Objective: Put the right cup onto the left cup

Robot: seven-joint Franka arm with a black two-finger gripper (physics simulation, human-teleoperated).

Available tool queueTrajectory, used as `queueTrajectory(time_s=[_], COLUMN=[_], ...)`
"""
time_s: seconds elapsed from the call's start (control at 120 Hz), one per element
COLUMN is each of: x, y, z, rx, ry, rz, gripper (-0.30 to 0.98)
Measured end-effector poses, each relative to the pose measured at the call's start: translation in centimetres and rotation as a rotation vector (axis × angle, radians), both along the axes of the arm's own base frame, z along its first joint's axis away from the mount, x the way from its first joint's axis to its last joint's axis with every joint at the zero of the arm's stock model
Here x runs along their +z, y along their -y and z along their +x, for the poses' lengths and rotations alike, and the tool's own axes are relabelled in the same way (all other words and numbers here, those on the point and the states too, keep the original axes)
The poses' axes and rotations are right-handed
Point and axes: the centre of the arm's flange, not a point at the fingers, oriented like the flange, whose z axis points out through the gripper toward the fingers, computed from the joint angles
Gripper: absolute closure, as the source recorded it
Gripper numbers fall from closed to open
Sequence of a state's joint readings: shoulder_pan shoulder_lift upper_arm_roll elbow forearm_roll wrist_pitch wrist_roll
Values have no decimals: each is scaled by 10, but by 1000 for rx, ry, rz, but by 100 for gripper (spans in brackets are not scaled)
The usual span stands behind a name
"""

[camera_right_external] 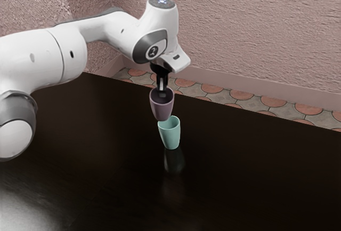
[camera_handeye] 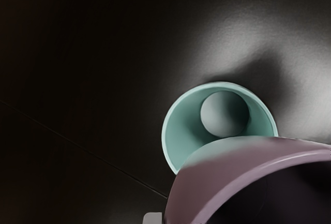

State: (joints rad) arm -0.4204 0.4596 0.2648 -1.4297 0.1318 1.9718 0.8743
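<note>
Step in hand, by judgement: carrying, short of placement. The gripper [camera_right_external: 162, 93] is clamped on the wall of the mauve cup [camera_right_external: 162, 107], held raised and off-centre. Below it, the teal cup [camera_handeye: 181, 131] stands upright on the dark table [camera_right_external: 240, 172]. Next move calls for centring over the teal mouth, then lowering. Count: one gripper, one mauve cup, one teal cup, one table.

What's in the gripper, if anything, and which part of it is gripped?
The purple cup, pinched at its rim by the gripper and held up off the table. Which side of the rim, I can't tell exactly.
</note>
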Motion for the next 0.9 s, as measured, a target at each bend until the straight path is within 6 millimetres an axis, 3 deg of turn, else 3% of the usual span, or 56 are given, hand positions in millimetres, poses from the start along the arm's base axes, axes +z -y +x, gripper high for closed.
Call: queueTrajectory(time_s=[0.9], x=[-40], y=[1], z=[19], rx=[-54], ry=[-53], rz=[-34], gripper=[78])
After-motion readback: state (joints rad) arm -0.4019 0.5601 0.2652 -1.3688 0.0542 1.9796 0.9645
